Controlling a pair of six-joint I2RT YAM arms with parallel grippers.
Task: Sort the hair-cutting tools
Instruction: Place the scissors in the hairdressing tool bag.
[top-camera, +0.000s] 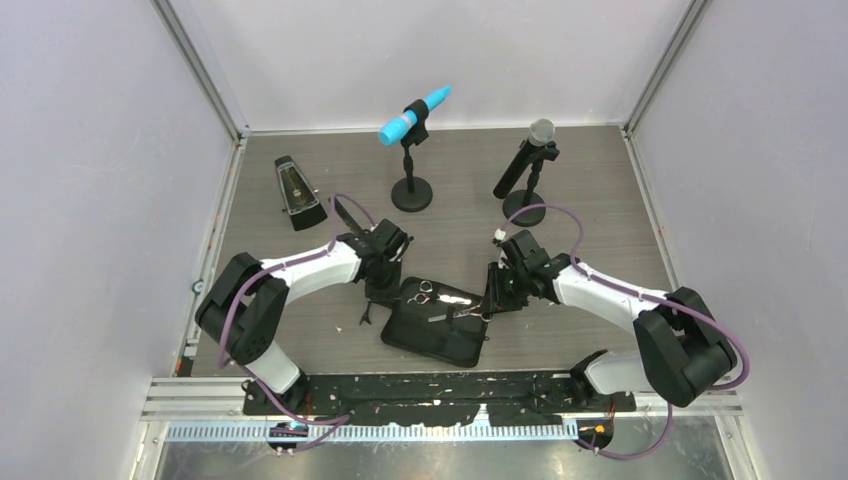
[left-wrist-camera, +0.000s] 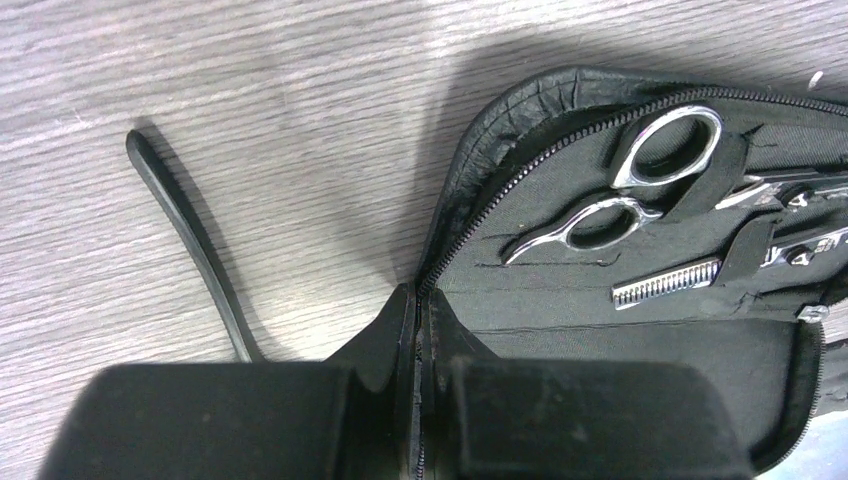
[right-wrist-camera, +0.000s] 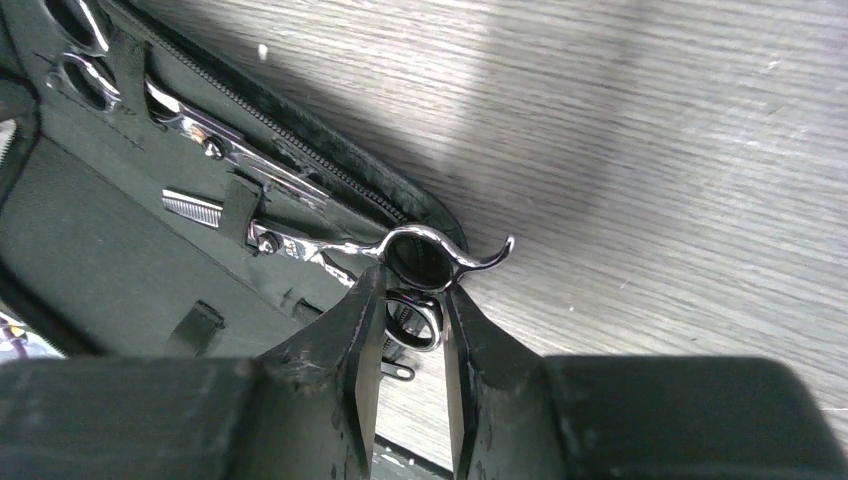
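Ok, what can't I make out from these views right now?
- Right wrist: whether the right tool actually pinches the toothed scissors by the ring; its fingers cover the contact.
- Left wrist: those scissors' handles, cut off by the right edge; the left tool, shut on the case, blocks the near rim.
- Top view: the thin black item beside the case, too small and dark to identify.

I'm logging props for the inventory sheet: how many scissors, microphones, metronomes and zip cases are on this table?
Small silver ring-handled scissors: 2
Microphones on black round-based stands, one blue, one black with a grey head: 2
Black pyramid-shaped metronome: 1
Black fabric zip case: 1
Total: 6
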